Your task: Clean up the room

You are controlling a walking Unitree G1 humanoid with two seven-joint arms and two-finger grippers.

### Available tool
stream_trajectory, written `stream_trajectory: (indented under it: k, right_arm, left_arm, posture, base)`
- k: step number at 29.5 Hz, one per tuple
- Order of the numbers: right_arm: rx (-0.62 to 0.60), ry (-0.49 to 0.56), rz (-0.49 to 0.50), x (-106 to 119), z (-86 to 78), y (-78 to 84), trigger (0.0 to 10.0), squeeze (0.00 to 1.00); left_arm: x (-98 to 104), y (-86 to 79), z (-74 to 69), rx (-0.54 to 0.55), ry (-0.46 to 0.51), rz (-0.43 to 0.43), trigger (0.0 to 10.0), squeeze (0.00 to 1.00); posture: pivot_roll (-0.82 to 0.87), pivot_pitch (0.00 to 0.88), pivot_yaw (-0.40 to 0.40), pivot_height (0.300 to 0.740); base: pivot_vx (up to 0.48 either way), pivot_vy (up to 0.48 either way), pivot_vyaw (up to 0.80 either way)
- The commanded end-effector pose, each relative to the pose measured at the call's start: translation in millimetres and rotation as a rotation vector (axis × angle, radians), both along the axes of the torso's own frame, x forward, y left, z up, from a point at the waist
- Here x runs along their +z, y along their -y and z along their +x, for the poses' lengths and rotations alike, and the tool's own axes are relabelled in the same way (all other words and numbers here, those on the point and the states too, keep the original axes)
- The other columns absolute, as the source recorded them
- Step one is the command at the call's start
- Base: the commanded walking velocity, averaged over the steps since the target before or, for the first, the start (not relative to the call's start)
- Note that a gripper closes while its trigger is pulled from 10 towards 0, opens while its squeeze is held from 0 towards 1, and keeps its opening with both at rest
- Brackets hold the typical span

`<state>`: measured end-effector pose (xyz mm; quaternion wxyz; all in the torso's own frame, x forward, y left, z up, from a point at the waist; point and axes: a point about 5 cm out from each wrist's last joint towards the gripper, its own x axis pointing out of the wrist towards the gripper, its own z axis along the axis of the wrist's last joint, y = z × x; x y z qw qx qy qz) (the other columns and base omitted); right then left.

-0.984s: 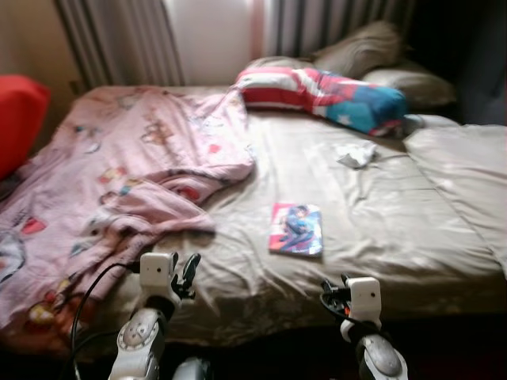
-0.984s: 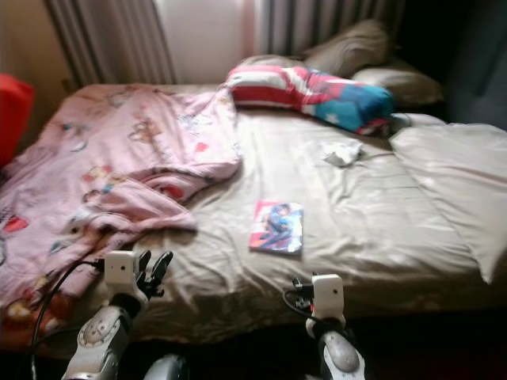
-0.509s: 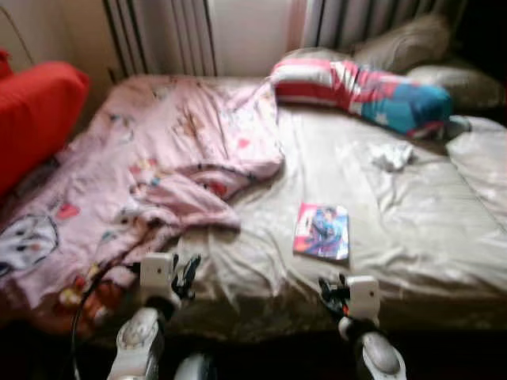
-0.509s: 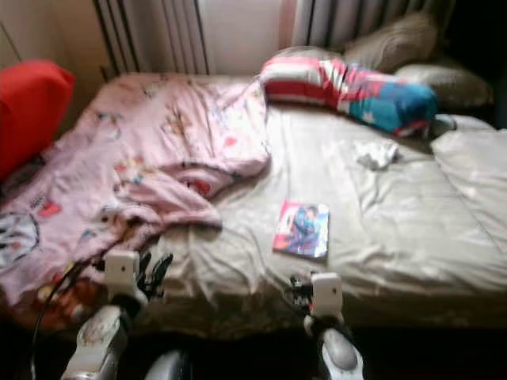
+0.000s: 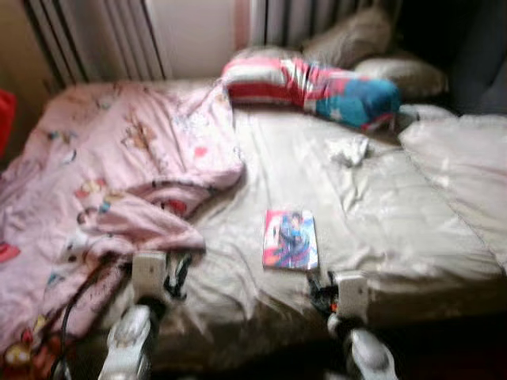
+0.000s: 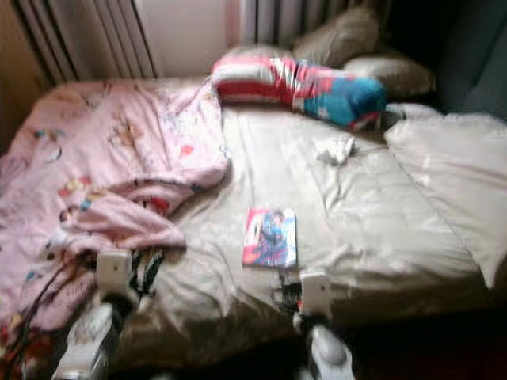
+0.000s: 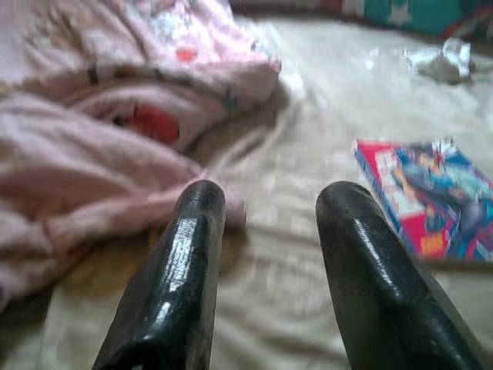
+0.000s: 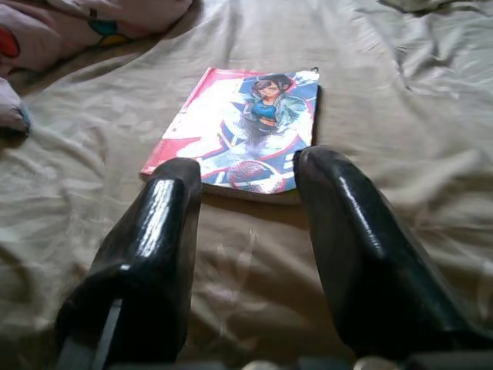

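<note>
1. Nearest, the right claw (image 8: 246, 231) hangs released over the bed's (image 5: 412, 237) front edge, fingers apart and empty, aimed at the book (image 8: 239, 131) just ahead.
2. The left claw (image 7: 269, 262) is likewise spread and empty, near the blanket's (image 5: 119, 158) crumpled hem.
3. The book lies flat and face up on the sheet, apart from both claws. I judge the step in hand is the approach to pick it up; the next move calls for bringing the right claw forward and low to catch the thin near edge.
4. Farther on, a crumpled white scrap (image 5: 348, 150) rests mid-bed.
5. Farthest, a striped pillow (image 5: 317, 83) and plain pillows lie by the curtains (image 5: 95, 39). No bin or box is visible.
</note>
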<state>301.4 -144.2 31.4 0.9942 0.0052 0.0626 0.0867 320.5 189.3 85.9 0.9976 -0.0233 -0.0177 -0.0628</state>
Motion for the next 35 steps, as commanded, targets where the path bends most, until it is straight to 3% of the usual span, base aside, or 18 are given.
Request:
stream_trajectory:
  k: [1, 5, 17, 22, 29, 30, 31, 35]
  right_arm:
    - [0.011, -0.01, -0.012, -3, -2.4, 0.6, 10.0, 0.0]
    - [0.003, -0.019, 0.004, -4, -3.1, 0.0, 10.0, 0.0]
    - [-0.001, -0.034, 0.021, -6, -3.5, 1.8, 10.0, 0.0]
    - [-0.016, -0.053, 0.02, -4, 1.4, 2.0, 10.0, 0.0]
    - [-0.069, -0.076, 0.104, 1, 11.7, 1.5, 10.0, 0.0]
    - [-0.08, -0.084, 0.123, 2, 13.7, 1.5, 10.0, 0.57]
    - [-0.093, -0.091, 0.141, 3, 15.2, 1.4, 10.0, 1.0]
    - [-0.141, -0.1, 0.243, 8, 22.9, 1.3, 10.0, 1.0]
  left_arm:
    - [-6, 0.7, -3.2, -0.006, -0.026, 0.009, 10.0, 0.0]
    - [-6, 0.4, -3.3, -0.007, -0.026, 0.011, 10.0, 0.0]
    - [-5, 0.1, -3.7, -0.013, -0.028, 0.02, 10.0, 0.0]
    - [-2, -1.4, -3.6, -0.012, -0.007, 0.047, 10.0, 0.0]
    - [3, -6.0, -3.5, -0.022, 0.001, 0.075, 10.0, 0.0]
    - [4, -6.1, -3.3, -0.026, 0.0, 0.079, 10.0, 0.0]
    - [4, -6.1, -3.6, -0.031, 0.001, 0.081, 10.0, 0.0]
    - [9, -4.8, -3.9, -0.051, 0.01, 0.087, 10.0, 0.0]
  posture:
    - [0.01, 0.123, 0.011, 0.583]
    - [0.01, 0.125, 0.012, 0.583]
    - [0.01, 0.139, 0.021, 0.583]
    - [0.02, 0.153, 0.03, 0.583]
    - [0.04, 0.195, 0.048, 0.583]
    - [0.04, 0.205, 0.052, 0.583]
    - [0.05, 0.209, 0.056, 0.583]
    - [0.07, 0.233, 0.068, 0.583]
  base:
    - [0.281, 0.0, 0.8]
    - [0.278, 0.0, 0.8]
    - [0.284, 0.0, 0.0]
    - [0.0, 0.0, 0.0]
    - [0.0, 0.0, 0.0]
    - [0.0, 0.0, 0.0]
    - [0.0, 0.0, 0.0]
    - [0.0, 0.0, 0.0]
